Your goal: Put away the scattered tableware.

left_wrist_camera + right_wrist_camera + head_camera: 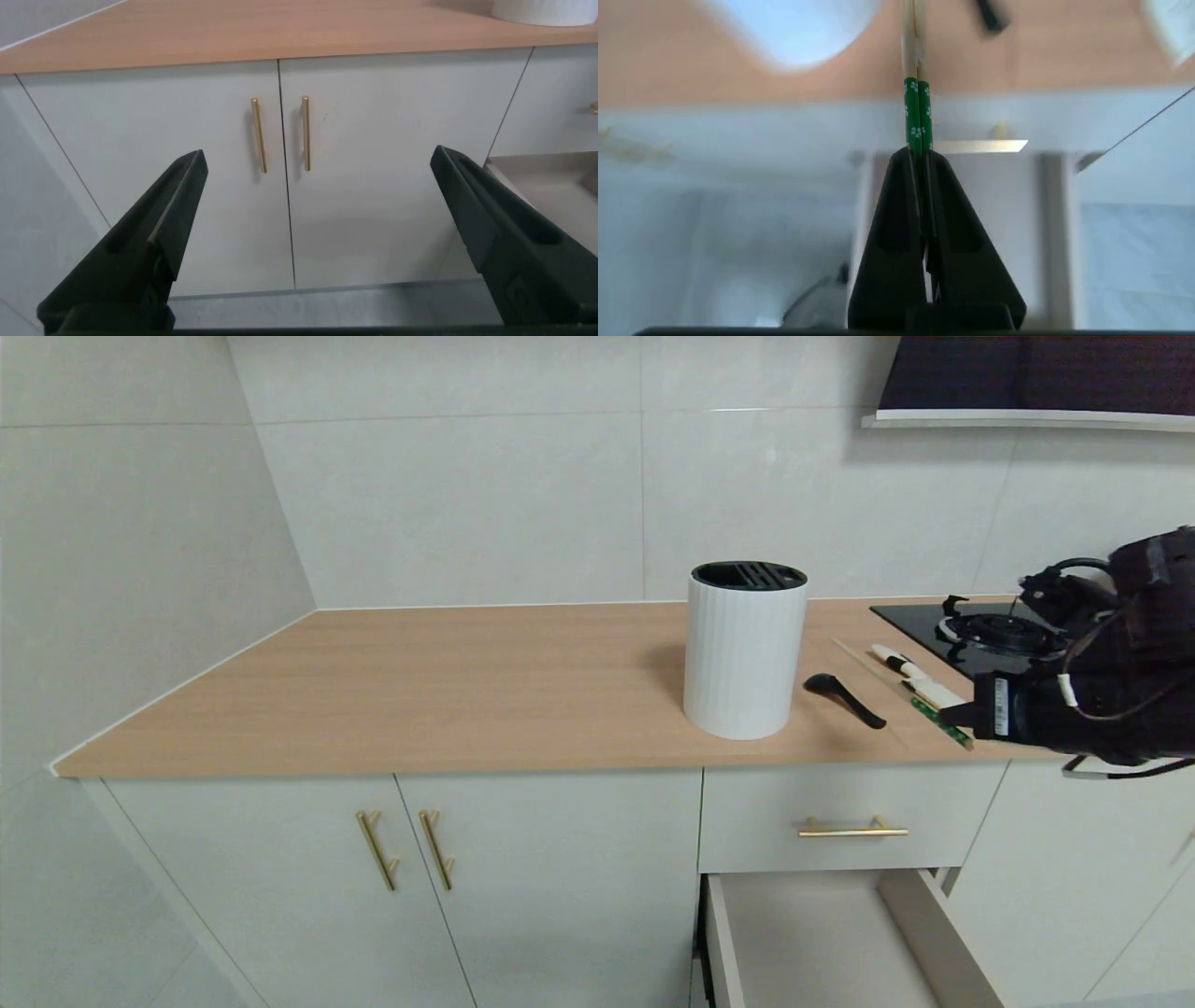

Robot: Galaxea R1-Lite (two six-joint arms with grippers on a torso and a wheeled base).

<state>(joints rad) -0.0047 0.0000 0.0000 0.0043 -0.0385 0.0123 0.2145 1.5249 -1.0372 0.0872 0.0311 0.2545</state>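
Rear ends of the chopsticks [915, 110] are hidden inside the closed right gripper [918, 161]. The holder [799, 28] is blurred and edge-cropped. The drawer [722, 933] runs off the lower edge.

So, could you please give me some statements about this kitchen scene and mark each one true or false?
1. The right gripper is shut on the green-ended chopsticks. True.
2. The black spoon lies left of the white holder. False: the black spoon lies right of the white holder.
3. The lower drawer is pulled open. True.
4. The left gripper holds a fork. False: the left gripper has its jaws open and empty, before the cabinet doors.
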